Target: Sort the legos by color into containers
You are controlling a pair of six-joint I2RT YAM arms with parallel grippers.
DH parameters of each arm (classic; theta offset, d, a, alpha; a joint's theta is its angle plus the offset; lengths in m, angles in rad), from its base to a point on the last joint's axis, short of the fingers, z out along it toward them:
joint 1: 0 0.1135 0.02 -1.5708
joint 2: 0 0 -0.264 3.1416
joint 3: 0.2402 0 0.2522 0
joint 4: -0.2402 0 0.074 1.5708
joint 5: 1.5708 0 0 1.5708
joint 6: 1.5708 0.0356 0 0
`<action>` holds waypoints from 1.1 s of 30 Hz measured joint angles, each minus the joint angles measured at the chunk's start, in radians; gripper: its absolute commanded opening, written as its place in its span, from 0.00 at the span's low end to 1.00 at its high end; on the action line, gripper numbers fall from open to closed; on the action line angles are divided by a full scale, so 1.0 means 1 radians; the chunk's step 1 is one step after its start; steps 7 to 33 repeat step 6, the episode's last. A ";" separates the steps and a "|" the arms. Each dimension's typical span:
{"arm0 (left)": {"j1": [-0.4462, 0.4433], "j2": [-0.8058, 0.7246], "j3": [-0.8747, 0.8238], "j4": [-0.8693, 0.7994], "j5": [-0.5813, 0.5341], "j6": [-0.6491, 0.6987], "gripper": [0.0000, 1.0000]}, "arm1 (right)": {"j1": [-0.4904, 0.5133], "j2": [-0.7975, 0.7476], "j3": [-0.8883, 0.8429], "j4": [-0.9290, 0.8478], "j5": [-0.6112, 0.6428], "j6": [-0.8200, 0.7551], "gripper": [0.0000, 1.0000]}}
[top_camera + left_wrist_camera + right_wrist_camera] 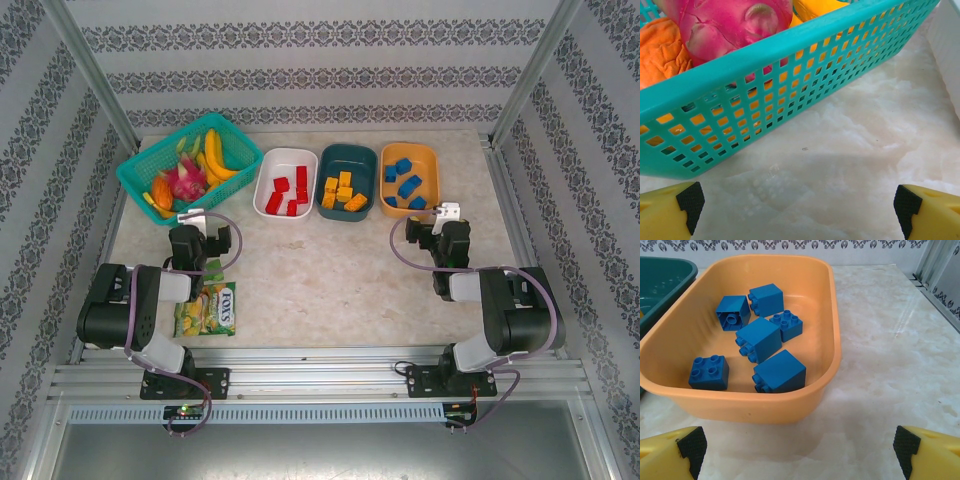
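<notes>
Three tubs stand in a row at the back of the table. The white tub (285,182) holds several red legos (287,194). Orange-yellow legos (343,191) lie in the dark teal tub (347,181). The orange tub (409,178) (805,390) holds several blue legos (405,184) (759,338). My left gripper (192,216) (799,210) hovers open over bare table, just in front of the teal basket. My right gripper (448,212) (799,450) is open and empty, just in front of the orange tub's near right corner.
A teal lattice basket (150,165) (765,90) of fruit stands at the back left. A green snack packet (208,308) lies near the left arm's base. A metal frame edges the table on both sides.
</notes>
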 measured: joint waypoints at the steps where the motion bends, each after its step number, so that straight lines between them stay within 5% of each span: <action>1: 0.000 0.000 0.000 0.000 0.002 0.001 1.00 | 0.000 0.000 0.000 0.000 -0.001 -0.003 0.98; 33: 0.000 0.000 0.001 0.000 0.005 0.008 1.00 | 0.000 0.000 0.000 0.000 -0.018 -0.014 0.98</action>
